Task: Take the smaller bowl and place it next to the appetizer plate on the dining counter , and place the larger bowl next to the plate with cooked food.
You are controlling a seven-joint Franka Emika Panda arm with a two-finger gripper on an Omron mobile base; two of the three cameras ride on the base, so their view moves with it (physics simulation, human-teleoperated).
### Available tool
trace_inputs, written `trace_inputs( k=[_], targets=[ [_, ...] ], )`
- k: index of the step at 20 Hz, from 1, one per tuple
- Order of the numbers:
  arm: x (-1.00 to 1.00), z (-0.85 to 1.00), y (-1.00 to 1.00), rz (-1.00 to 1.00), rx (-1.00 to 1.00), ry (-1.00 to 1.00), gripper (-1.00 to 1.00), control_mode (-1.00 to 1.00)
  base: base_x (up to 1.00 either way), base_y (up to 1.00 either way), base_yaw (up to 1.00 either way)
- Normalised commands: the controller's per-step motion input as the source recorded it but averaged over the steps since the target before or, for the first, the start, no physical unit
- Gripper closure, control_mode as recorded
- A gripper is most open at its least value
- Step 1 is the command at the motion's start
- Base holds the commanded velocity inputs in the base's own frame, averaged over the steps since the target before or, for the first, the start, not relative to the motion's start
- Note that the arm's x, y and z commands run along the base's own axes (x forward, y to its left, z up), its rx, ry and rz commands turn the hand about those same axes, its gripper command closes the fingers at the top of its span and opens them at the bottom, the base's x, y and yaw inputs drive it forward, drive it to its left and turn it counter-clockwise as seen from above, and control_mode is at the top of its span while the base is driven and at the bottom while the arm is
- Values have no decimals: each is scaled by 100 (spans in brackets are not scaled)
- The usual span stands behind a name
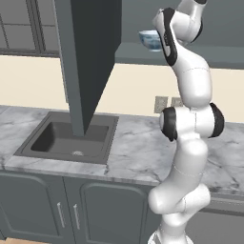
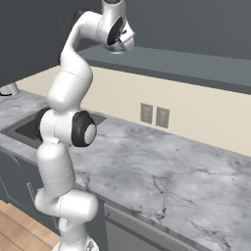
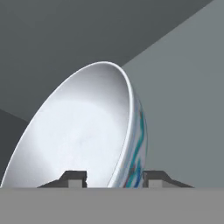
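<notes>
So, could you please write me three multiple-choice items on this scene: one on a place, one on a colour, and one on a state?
1. Where is the smaller bowl?
A. In the sink
B. High up at the gripper, in front of the upper cabinet
C. On the floor

2. What colour is the pattern on the outside of the bowl?
A. Blue
B. Red
C. Black

3. How does the gripper stand to the bowl?
A. Far away from it
B. Pressed flat on its base
C. One finger inside the rim, one outside

Answers:
1 B: the left base view shows it beside the raised arm, well above the counter and sink.
2 A: blue strokes run along its wall.
3 C: the hand view shows the rim between the fingertips.
</notes>
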Motion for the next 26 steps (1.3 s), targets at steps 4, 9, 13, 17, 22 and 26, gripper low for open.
trace_inputs(
  k=[4, 9, 13, 17, 22, 26],
  targets=[
    [-28, -31, 0, 0, -6, -3, 100, -100, 0, 0, 0],
    [-92, -41, -4, 0, -22, -8, 100, -100, 0, 0, 0],
    [-100, -64, 0, 0, -40, -55, 100, -100, 0, 0, 0],
    [-100, -92, 0, 0, -32, -53, 100, -100, 0, 0, 0],
    [-100, -7, 0, 2, -1, -14, 100, -100, 0, 0, 0],
    [-100, 46, 0, 12, 0, -7, 100, -100, 0, 0, 0]
  ],
)
